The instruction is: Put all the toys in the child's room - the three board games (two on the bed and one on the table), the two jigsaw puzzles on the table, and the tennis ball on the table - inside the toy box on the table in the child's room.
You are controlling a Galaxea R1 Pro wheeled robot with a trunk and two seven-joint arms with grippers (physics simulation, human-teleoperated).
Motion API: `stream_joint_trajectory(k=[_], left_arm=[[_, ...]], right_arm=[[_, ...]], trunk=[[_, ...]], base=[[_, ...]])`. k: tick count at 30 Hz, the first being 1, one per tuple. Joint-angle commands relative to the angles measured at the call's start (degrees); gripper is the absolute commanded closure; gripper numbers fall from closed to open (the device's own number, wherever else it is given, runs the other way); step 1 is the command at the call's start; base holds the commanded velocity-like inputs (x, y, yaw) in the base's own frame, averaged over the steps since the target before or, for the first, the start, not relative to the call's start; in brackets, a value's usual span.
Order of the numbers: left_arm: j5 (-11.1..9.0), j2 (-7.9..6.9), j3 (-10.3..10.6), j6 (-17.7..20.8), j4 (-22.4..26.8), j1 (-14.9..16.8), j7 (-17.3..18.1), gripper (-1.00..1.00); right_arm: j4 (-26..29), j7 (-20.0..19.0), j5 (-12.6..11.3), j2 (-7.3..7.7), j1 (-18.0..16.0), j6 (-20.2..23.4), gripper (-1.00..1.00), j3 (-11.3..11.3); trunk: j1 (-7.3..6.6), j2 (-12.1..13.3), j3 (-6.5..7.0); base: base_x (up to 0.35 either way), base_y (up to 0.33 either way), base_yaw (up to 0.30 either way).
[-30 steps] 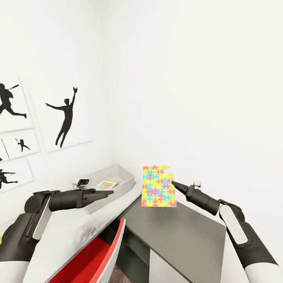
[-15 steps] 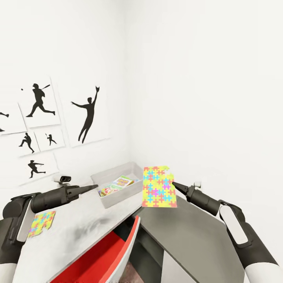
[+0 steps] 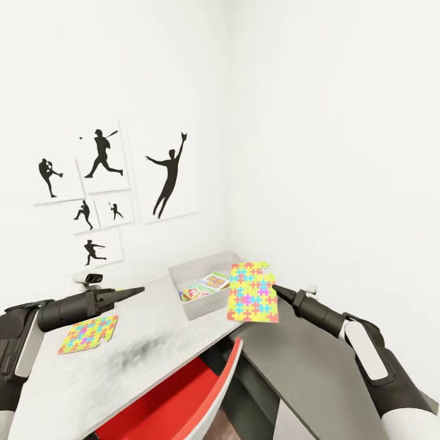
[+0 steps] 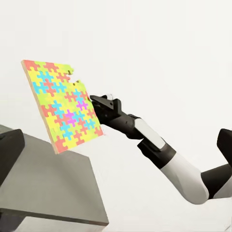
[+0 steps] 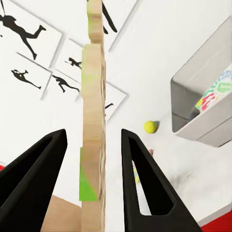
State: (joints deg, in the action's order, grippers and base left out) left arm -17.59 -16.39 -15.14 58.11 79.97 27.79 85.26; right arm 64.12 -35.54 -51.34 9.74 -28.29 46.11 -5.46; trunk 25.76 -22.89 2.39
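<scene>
Since the earlier frames your head view has swung left, bringing the whole toy box (image 3: 205, 284), the second jigsaw puzzle (image 3: 89, 333) and more of the wall silhouettes (image 3: 168, 177) into sight, while the right arm kept its pose and the left arm drew back to the left. Your right gripper (image 3: 274, 289) holds the first jigsaw puzzle (image 3: 252, 292) upright by its edge, fingers (image 5: 140, 169) set either side of the board, just beside the toy box's near corner, ready to tip it in beside the board game (image 3: 206, 285). Your left gripper (image 3: 138, 289) hovers over the table (image 3: 140, 348), fingers wide open, with the second puzzle flat near the left edge and the tennis ball (image 5: 151, 126) resting beyond.
</scene>
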Motion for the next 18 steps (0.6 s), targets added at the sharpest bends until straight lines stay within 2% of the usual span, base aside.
stream_joint_trajectory(k=[1,8,13,18], left_arm=[[0.02,0.02,0.02,0.6,-0.05,-0.01,0.23,-1.0],[0.09,0.04,0.02,0.6,-0.08,-0.34,0.25,-1.0],[0.1,0.05,0.02,0.54,-0.08,-0.36,0.19,-1.0],[0.1,0.04,0.02,0.52,-0.08,-0.37,0.23,-1.0]], right_arm=[[0.02,0.48,-0.26,-0.08,-0.01,0.33,1.0,-0.13],[0.16,1.13,-0.33,-0.04,-0.01,0.21,1.0,-0.85],[0.6,1.08,-0.26,-0.06,0.07,0.19,1.0,-4.81],[0.61,0.89,-0.31,0.08,0.08,0.42,1.0,-6.0]], trunk=[[0.03,-0.03,-0.06],[0.03,-0.03,-0.3],[0.03,-0.03,-0.47],[0.03,-0.03,-0.66]], base=[[0.048,0.019,0.283],[0.012,0.005,0.281],[0.001,0.0,0.28],[0.0,0.0,0.276]])
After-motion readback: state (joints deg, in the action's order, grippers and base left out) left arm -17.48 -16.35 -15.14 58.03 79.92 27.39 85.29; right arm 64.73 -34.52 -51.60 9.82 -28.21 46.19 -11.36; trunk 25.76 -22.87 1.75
